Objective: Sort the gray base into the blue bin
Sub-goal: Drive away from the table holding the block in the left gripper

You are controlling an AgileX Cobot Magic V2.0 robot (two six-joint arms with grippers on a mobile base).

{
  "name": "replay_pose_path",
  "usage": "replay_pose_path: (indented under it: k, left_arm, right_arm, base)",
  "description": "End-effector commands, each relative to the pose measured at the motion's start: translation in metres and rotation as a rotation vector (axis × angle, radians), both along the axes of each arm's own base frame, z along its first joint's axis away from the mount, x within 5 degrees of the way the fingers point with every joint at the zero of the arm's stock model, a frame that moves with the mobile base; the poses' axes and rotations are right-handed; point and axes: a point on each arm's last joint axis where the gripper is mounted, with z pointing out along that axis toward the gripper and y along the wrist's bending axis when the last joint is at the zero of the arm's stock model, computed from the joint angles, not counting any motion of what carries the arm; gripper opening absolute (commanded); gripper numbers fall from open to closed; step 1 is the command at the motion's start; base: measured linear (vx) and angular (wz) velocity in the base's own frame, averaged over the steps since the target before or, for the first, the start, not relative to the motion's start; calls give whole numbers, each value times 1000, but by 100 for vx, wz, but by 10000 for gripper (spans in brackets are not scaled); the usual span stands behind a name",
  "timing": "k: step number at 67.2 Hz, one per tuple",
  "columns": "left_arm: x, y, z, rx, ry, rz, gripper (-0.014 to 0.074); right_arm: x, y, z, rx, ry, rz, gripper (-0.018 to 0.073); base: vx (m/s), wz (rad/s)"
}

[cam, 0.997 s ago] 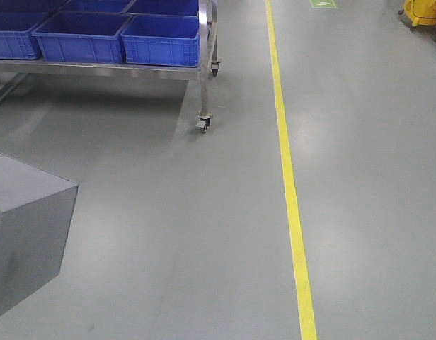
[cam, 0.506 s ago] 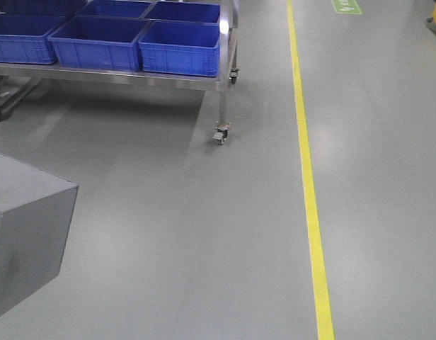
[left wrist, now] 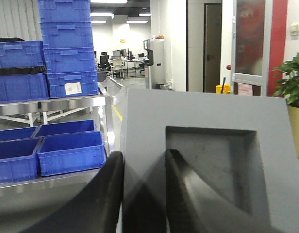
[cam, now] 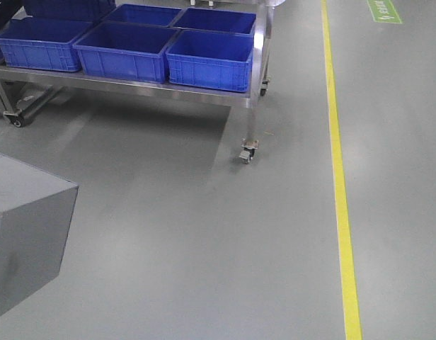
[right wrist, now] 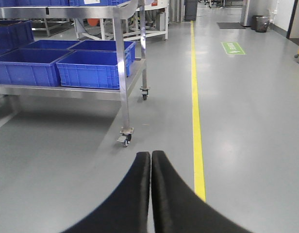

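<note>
The gray base (left wrist: 203,111) fills the left wrist view, its square recess facing the camera. My left gripper (left wrist: 142,160) is shut on the block's wall, one finger outside and one inside the recess. In the front view the same gray base (cam: 27,234) hangs at the lower left, well short of the cart. Several blue bins stand on the cart's low shelf; the nearest blue bin (cam: 211,60) is at its right end and looks empty. My right gripper (right wrist: 151,154) is shut with nothing in it, pointing forward, nearly level.
The steel cart (cam: 133,83) stands on casters (cam: 246,154), with its right leg nearest me. A yellow floor line (cam: 342,205) runs along the right. More blue totes (left wrist: 67,48) are stacked on the upper shelf. A potted plant (left wrist: 292,92) stands far right.
The cart and the yellow line have slid rightward and lower in the front view, so more bins show. The gray base keeps its place in the frame.
</note>
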Motion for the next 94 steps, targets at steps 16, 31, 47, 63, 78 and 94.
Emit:
replay_pose_path:
  k: [16, 31, 47, 63, 78, 94]
  left_arm:
    - [-2, 2, 18, -82, -103, 9, -7]
    - [-2, 2, 18, -82, -103, 9, -7]
    - [-2, 2, 18, -82, -103, 9, -7]
    - [-2, 2, 18, -82, -103, 9, -7]
    - [-2, 2, 18, -82, -103, 9, -7]
    - [-2, 2, 18, -82, -103, 9, -7]
  right_arm:
    - [2, -1, 5, -24, -53, -4, -5]
    - [2, -1, 5, -24, -53, -4, -5]
    - [2, -1, 5, -24, -53, -4, -5]
    - [2, -1, 5, -24, -53, -4, -5]
    - [2, -1, 5, -24, -53, -4, -5]
    - [2, -1, 5, -24, -53, -4, -5]
  base:
    - [40, 9]
    - [39, 8]
    - [36, 27]
    - [35, 58]
    - [34, 68]
    - [38, 61]
